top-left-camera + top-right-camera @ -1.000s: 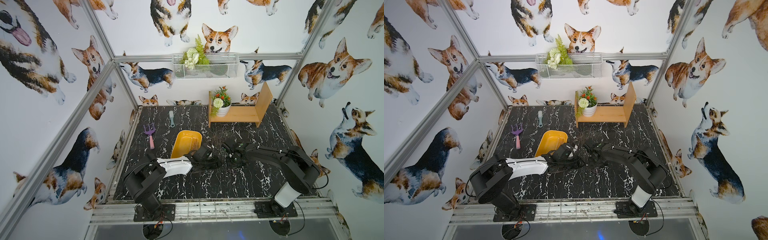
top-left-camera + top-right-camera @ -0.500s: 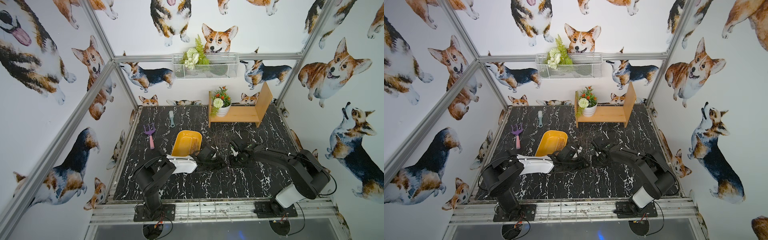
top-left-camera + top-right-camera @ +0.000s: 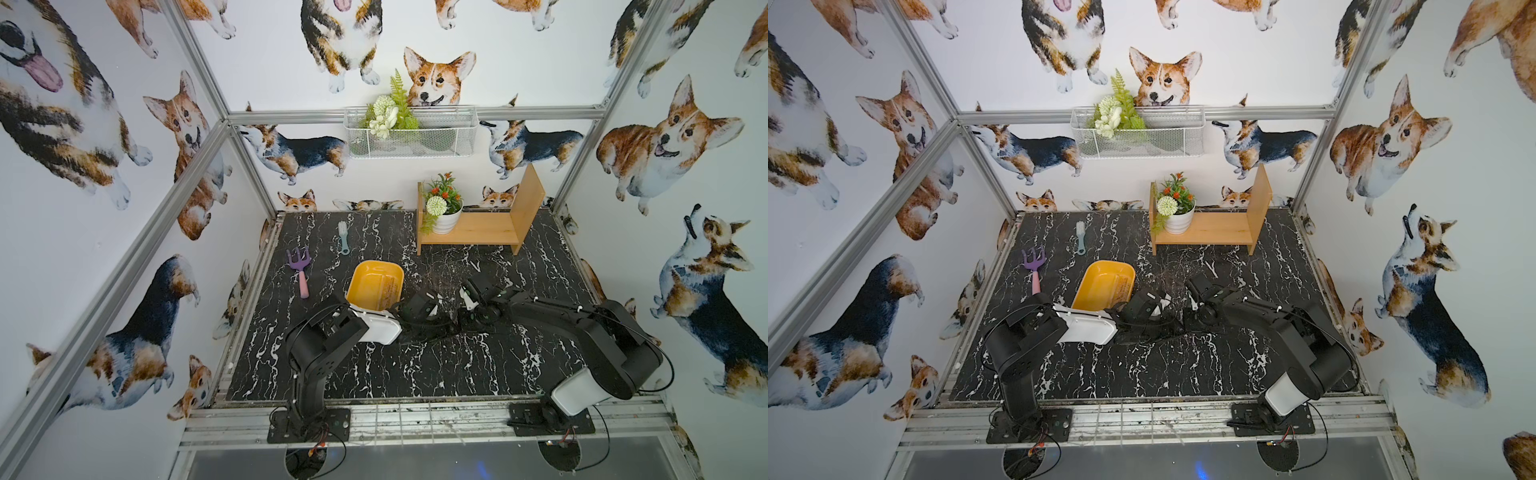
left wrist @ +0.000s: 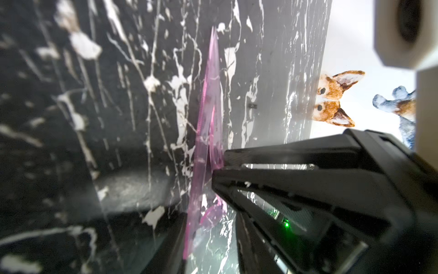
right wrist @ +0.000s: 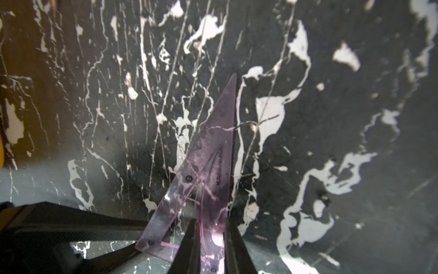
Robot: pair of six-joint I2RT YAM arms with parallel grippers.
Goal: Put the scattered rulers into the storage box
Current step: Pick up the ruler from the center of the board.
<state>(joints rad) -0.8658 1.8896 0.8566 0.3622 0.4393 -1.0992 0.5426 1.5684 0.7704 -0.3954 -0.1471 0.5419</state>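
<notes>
Swung since 1 second ago: left arm (image 3: 328, 340) elbow inward toward mid-table, right arm (image 3: 602, 332) elbow outward; wrists barely shifted. At left, yellow-orange storage box (image 3: 370, 282) on the black marble table (image 3: 415, 374), 1 clear ruler (image 3: 390, 289) with fine marks along its right wall. Just right of it, left gripper (image 4: 219, 164), fingertips close together at the edge of the set square (image 5: 208, 151); grip or mere touch, cannot tell. Set square pink-tinted, clear, triangular, graduated along 1 side, low over the table between both grippers. Further right, right gripper (image 5: 212, 221) pinching its wide end.
</notes>
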